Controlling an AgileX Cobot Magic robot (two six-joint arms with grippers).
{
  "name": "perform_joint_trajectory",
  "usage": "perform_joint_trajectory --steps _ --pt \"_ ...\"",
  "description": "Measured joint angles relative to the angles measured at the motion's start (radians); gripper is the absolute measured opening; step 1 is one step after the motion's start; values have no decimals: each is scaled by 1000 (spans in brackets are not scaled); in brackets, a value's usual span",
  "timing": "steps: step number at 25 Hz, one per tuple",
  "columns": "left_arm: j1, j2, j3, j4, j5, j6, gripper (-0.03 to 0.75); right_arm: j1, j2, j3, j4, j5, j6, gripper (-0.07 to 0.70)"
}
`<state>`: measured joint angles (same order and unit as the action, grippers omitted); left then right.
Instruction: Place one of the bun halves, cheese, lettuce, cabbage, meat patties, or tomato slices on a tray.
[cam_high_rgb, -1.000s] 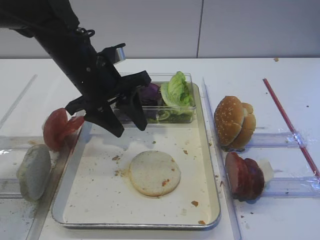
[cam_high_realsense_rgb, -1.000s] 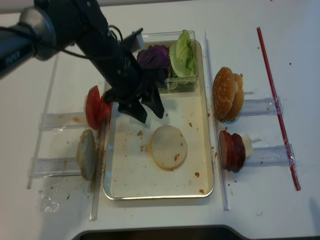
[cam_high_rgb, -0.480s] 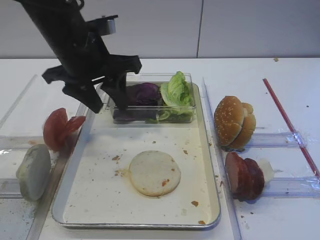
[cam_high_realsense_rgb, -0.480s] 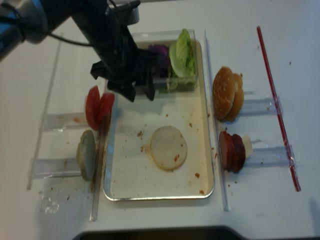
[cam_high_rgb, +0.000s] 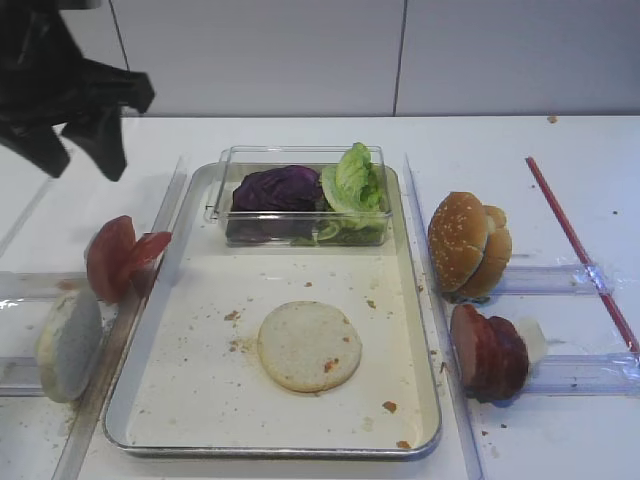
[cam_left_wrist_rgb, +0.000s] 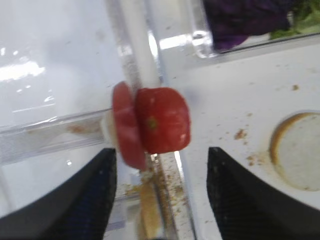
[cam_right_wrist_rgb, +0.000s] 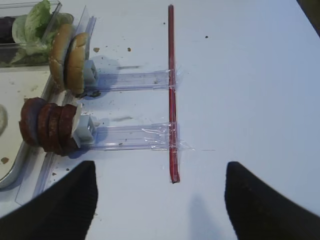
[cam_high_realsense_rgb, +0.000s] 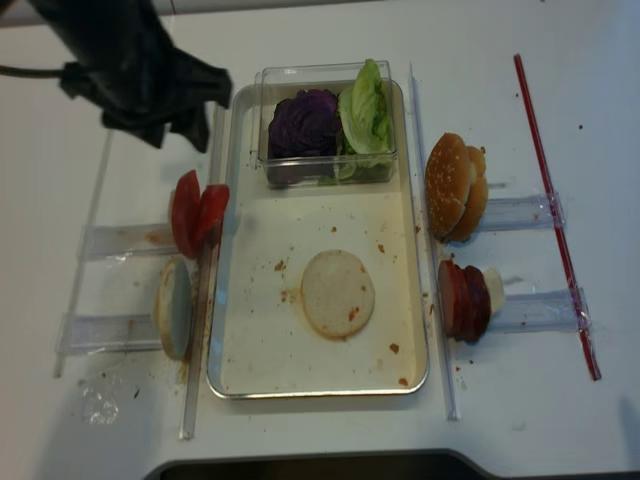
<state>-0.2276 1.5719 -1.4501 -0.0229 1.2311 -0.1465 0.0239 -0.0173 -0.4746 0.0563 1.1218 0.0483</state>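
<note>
A flat pale bun half (cam_high_rgb: 309, 346) lies in the middle of the metal tray (cam_high_rgb: 180, 400). Another bun half (cam_high_rgb: 68, 345) stands on edge in a rack left of the tray, just in front of the red tomato slices (cam_high_rgb: 120, 256). Purple cabbage (cam_high_rgb: 277, 187) and green lettuce (cam_high_rgb: 352, 180) sit at the tray's back. Dark meat patties (cam_high_rgb: 488, 352) and pale cheese (cam_high_rgb: 531, 340) stand on the right. My left gripper (cam_high_rgb: 75, 160) hangs open and empty high at the back left, with the tomato slices (cam_left_wrist_rgb: 150, 122) beyond its tips. My right gripper (cam_right_wrist_rgb: 160, 172) is open over bare table.
A clear plastic box (cam_high_rgb: 300, 160) holds the cabbage and lettuce. Golden sesame buns (cam_high_rgb: 468, 243) stand on a clear rack right of the tray. A red strip (cam_high_rgb: 580, 250) runs along the far right. Crumbs dot the tray floor.
My left gripper has risen and swung left from above the tray's back left part to beyond its left edge, staying open and empty. Nothing else has moved.
</note>
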Motion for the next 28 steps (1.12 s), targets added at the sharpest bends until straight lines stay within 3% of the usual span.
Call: perform_joint_trajectory --steps 9,19,28 --pt "229 -151 202 86 2 58 370 0 0 0 -2 0 0 531" --pt "241 -331 460 87 0 83 370 0 0 0 -2 0 0 531" --pt "241 -734 629 51 4 104 369 0 0 0 -2 0 0 531"
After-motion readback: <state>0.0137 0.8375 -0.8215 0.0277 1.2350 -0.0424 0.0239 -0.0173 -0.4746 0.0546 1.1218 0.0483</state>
